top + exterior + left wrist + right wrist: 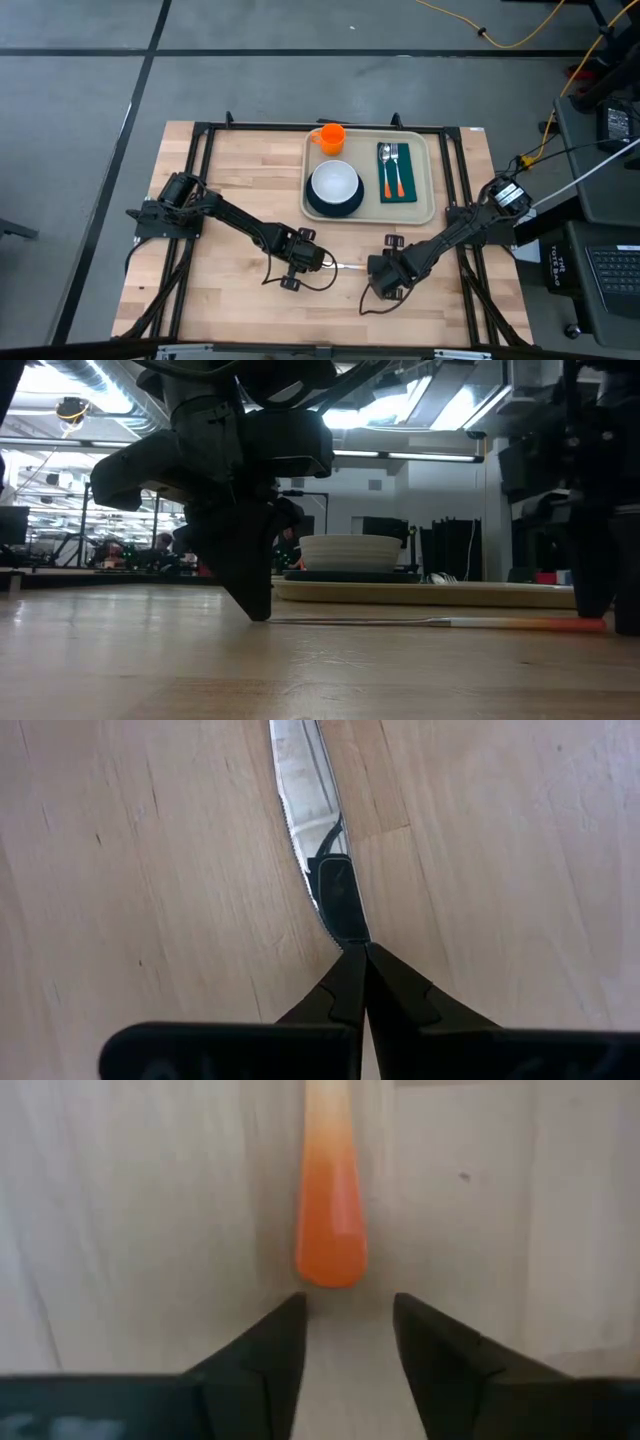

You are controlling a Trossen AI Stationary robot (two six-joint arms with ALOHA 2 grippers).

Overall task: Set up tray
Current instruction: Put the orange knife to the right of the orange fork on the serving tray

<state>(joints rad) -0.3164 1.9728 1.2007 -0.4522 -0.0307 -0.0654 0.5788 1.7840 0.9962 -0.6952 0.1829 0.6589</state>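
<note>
A knife with a silver blade and an orange handle lies flat on the wooden table, near the front, between my two grippers. My left gripper is shut, and its tips are down on the blade's end. My right gripper is open and points down. Its fingers stand just past the handle's free end and touch nothing. The beige tray lies farther back. My left gripper has its shut fingertips set down on the knife's blade, near its pointed end. The fingers come from above, slanting steeply down, and lie along the blade. The knife lies flat on the table.
The tray holds a white bowl on a dark plate, an orange cup, and a green napkin with a fork and a spoon on it. Black frame rails run along the table's sides. Bare wood lies in front of the tray.
</note>
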